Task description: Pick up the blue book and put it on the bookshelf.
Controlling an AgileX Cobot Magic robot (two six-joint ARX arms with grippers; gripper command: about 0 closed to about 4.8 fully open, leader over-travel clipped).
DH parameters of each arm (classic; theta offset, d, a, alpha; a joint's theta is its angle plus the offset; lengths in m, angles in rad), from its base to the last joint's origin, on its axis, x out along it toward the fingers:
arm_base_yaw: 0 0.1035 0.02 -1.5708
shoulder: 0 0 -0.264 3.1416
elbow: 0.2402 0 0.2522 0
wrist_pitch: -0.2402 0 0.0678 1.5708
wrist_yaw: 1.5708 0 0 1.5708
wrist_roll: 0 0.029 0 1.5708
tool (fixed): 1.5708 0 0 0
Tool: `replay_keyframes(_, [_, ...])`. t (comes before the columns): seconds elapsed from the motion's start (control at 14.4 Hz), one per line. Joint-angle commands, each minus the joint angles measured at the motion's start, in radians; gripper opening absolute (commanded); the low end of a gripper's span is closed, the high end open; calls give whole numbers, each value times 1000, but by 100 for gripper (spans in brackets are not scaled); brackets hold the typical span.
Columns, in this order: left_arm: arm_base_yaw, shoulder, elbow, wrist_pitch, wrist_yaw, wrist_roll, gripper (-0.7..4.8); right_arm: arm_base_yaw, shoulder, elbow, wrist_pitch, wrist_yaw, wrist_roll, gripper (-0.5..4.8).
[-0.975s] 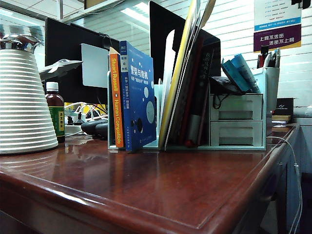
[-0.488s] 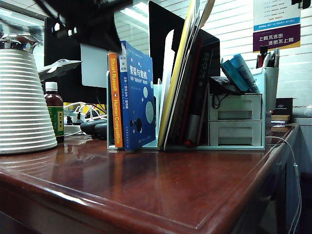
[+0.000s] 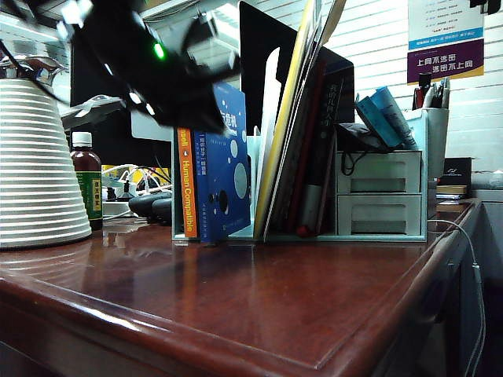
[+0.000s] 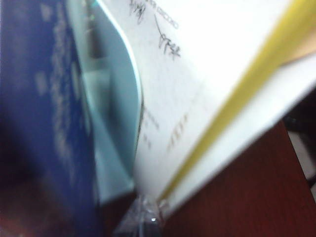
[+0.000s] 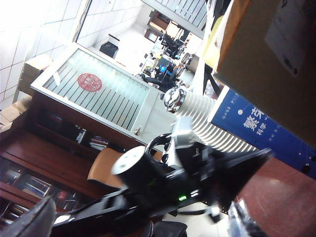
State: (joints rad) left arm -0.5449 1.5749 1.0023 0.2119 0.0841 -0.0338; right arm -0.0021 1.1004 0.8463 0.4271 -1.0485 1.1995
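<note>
The thick blue paperback book (image 3: 228,169) stands upright in the pale mint-green book rack (image 3: 255,188) at the polished wooden counter's (image 3: 259,298) far edge. The blurred left pincer (image 3: 200,118), apparently closed and empty, hovers at its top; the right pincer (image 5: 143,222) is spread wide, empty.

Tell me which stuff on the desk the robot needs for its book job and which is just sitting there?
For the job:
- blue book, standing in the rack
- bookshelf, the mint-green rack
- left gripper, blurred above the book
- right gripper, not seen on the desk

Just sitting there:
- orange "Human Compatible" book
- white ribbed jug
- brown bottle
- two-drawer unit
</note>
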Motion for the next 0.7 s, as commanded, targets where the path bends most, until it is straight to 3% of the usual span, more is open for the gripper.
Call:
replay_keyframes(0.07, [23,83,6,176,46,35,-8,1,-4,6,10,-5,1,479])
replay_keyframes(0.35, [94,173,18,355,156,33,-8,1,-4,6,8,-4,1,479])
replay_keyframes(0.56, [126,201,68,349,175,-8,-8,1,-3,6,-1,-1,0,479])
replay_keyframes(0.7, [121,201,105,350,246,-9,-8,1,-3,6,-3,-1,0,479])
